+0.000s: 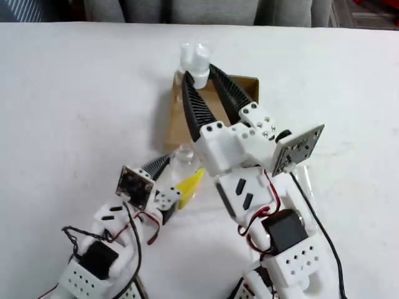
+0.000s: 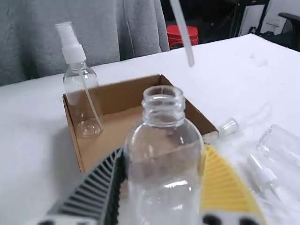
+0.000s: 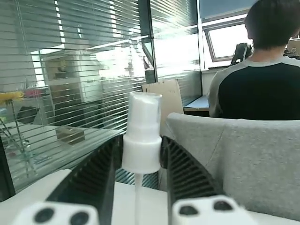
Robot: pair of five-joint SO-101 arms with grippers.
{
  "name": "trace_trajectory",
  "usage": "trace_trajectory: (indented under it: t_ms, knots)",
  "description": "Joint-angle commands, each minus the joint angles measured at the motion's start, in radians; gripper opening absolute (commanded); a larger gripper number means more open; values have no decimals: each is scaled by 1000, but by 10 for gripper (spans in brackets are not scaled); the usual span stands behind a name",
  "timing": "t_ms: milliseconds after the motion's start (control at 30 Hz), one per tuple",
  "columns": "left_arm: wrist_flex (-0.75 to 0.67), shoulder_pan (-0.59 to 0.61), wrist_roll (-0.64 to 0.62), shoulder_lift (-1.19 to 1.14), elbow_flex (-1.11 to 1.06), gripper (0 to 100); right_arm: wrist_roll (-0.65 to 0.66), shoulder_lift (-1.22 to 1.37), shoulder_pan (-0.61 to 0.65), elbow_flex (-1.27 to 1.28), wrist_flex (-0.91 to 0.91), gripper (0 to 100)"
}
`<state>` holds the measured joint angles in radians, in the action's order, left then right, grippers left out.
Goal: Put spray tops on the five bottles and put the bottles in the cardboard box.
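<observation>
Probably weighs next to nothing: open-necked clear bottle, thin plastic by the look, smooth and slick, likely to dent or pop loose under a hard pinch. Best taken around the belly, below the shoulder, leaving the threaded neck free. Held just so, upright, pinched in the left claw, just beside the near edge of the cardboard box.

Next out, the spray top: lighter again, hard at the collar, with a thin dip tube that looks bendy and apt to catch on the rim. Gripped at the collar by the right claw, nozzle up, tube hanging down, above and beyond the open neck, not yet in it. Calls for lining the tube over the mouth before lowering.

Right arm stretched forward over the box, raised well off the bench. Left arm low, set so the bottle stands straight.

Farther out: one capped bottle standing in the far corner of the box; a bare bottle and a loose sprayer lying on the bench beside the box.
</observation>
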<state>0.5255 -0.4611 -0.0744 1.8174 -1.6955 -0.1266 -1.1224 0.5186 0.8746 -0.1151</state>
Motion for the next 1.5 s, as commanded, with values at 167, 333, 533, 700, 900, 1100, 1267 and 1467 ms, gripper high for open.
trace_trajectory:
  t_ms: [167, 333, 533, 700, 900, 1100, 1267, 1467]
  knots:
    - [-46, 10, 14, 16, 3, 20, -9, -13, 35, 3, 25, 14]
    - [-46, 10, 14, 16, 3, 20, -6, -12, 71, 3, 48, 14]
    - [-44, 12, 14, 16, 3, 20, -5, 27, 65, 3, 61, 14]
    - [-44, 12, 14, 16, 3, 20, -8, 53, 65, 5, 71, 14]
    - [-37, 12, 14, 16, 3, 20, -8, 67, 67, 94, 157, 14]
    - [-23, 12, 14, 16, 3, 20, -9, 54, 73, 170, 174, 14]
    - [-25, 27, 14, 16, 3, 20, -11, -35, 77, 218, 73, 14]
    - [-31, 41, 14, 16, 3, 20, -11, -160, 94, 255, -42, 14]
